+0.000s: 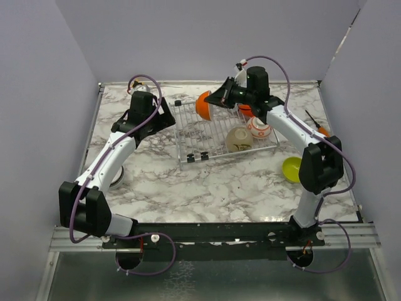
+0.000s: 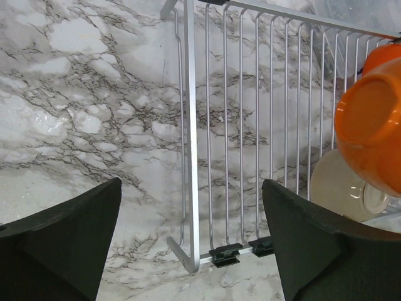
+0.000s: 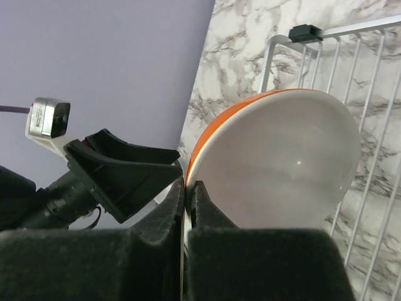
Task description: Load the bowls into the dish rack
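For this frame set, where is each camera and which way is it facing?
Top: fixed above and behind the robot, looking down on the marble table; left arm and right arm show, bases nearest.
Left wrist: on the left arm, looking down through the open left gripper at the rack corner.
Right wrist: on the right arm, looking along the shut right gripper pinching the orange bowl rim.
Shared: all three show the orange bowl and rack.

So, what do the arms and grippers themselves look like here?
Both the left arm and right arm have white links between chunky black joint housings. A thin purple cable loops along each. The left gripper and right gripper have matte black, wedge-shaped fingers. A small label is visible near the left gripper.
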You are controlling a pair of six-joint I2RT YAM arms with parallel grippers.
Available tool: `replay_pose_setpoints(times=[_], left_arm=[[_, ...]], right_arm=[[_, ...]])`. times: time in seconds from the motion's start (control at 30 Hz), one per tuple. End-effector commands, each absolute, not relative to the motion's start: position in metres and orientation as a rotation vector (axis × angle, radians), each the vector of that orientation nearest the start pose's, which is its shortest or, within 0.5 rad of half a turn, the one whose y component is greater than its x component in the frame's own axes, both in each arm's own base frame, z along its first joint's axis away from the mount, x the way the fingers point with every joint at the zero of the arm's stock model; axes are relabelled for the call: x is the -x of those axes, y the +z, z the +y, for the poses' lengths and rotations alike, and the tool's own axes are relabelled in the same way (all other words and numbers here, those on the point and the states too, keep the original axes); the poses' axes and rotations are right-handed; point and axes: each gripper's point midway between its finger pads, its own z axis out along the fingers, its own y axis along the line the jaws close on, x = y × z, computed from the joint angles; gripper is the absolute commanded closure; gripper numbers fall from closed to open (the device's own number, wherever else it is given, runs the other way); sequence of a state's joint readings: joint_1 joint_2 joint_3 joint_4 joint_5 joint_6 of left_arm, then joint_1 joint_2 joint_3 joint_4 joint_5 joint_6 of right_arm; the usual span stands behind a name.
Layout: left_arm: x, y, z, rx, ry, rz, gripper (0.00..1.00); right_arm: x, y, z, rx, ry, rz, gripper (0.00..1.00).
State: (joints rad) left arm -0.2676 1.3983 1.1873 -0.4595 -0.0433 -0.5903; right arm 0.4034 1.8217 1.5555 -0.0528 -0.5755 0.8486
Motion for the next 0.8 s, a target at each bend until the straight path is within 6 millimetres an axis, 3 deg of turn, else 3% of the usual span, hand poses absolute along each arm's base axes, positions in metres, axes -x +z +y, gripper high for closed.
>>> replay_pose_setpoints(times=[0.0,0.33,0.77], left_arm=[[-0.377,0.204,-0.110,0.418,-0.373,2.219,0.06],[-0.375,0.197,-0.110,0.436,-0.373,2.234,0.06],[-0.377,0.190,-0.111,0.437,-0.371,2.253,0.06]], right_arm=[[-0.430,0.286,0.347,0.071,1.554,2.041,0.99],[-0.429,0.238,0.386,0.097,1.732,2.185,0.99],[-0.435,0.197,0.394,0.095,1.765,2.281,0.99]])
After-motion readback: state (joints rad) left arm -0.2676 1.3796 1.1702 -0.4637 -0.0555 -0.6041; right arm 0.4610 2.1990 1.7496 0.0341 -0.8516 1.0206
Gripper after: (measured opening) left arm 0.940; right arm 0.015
